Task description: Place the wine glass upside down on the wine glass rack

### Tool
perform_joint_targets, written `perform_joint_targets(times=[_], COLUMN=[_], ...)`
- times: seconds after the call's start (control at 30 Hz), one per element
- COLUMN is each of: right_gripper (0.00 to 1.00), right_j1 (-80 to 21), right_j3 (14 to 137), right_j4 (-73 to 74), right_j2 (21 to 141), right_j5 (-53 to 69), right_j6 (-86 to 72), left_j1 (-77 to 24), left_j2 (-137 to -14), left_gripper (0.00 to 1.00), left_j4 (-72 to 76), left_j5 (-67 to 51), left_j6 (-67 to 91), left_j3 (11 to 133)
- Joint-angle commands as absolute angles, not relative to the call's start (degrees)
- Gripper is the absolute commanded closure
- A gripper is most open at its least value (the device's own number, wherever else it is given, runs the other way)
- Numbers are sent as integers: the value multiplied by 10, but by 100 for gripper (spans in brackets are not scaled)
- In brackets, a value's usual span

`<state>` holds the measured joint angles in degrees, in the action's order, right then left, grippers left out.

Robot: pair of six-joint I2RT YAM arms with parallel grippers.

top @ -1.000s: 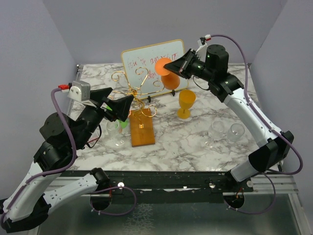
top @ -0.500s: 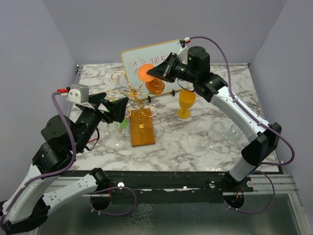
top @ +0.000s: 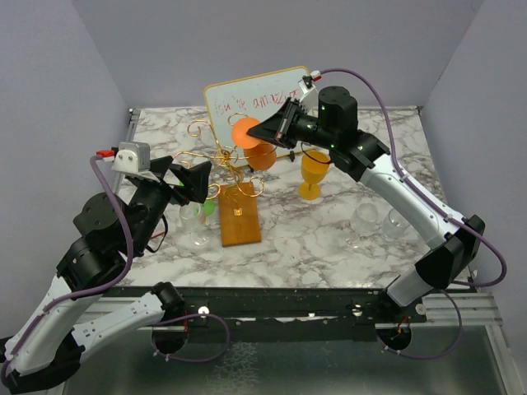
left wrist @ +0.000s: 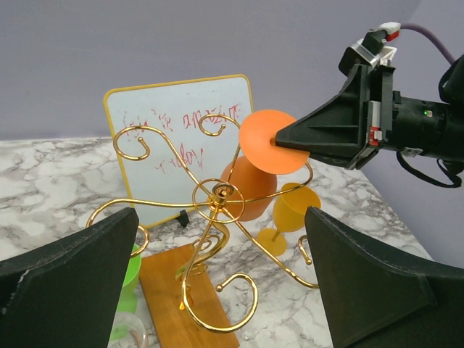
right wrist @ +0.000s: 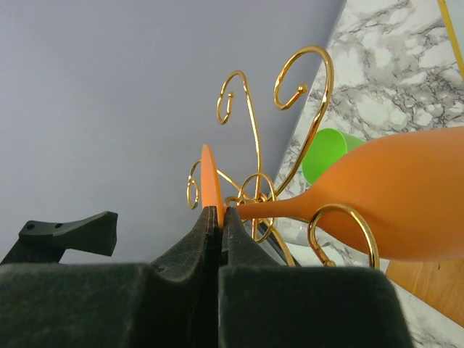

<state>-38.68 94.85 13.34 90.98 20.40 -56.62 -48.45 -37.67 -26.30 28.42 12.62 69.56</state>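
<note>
Hanging step under way. Top view: the right pincer [top: 262, 132] clamps the orange wine glass [top: 262, 155] by its foot, foot uppermost, mid-frame against the wine glass rack [top: 221, 156]. The left pincer [top: 196, 177] gapes wide, holding nothing. Left wrist: the bowl looks empty. Right wrist: the stem sits among the curls, so the next move likely calls for sliding it into one.

Lab booth, lilac walls [top: 165, 41], marble tabletop [top: 329, 239]

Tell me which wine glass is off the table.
The orange wine glass, held by its foot in the right gripper; the yellow goblet and clear glasses stand on the marble.
</note>
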Motion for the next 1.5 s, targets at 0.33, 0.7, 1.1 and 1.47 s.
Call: perform_joint_targets(times=[0.33,0.7,1.1,1.47], right_gripper=[99,99,99,99], right_j1=[-391,-391,-391,-391], right_j3=[916,912,926,902], right_j4=[153,189,215,185], right_j2=[856,836,826,824], right_j5=[214,169,65,8], right_j6=[-570,-545,-514,-520], left_j1=[-485,-485,-485,-484], left_j2=[-381,-385,-386,-385], left_gripper=[2,2,2,2], left_j4=[-271,-270,-270,-270], left_j5=[304,301,298,299], left_j6=[118,123,130,128], left_j3=[682,682,681,676])
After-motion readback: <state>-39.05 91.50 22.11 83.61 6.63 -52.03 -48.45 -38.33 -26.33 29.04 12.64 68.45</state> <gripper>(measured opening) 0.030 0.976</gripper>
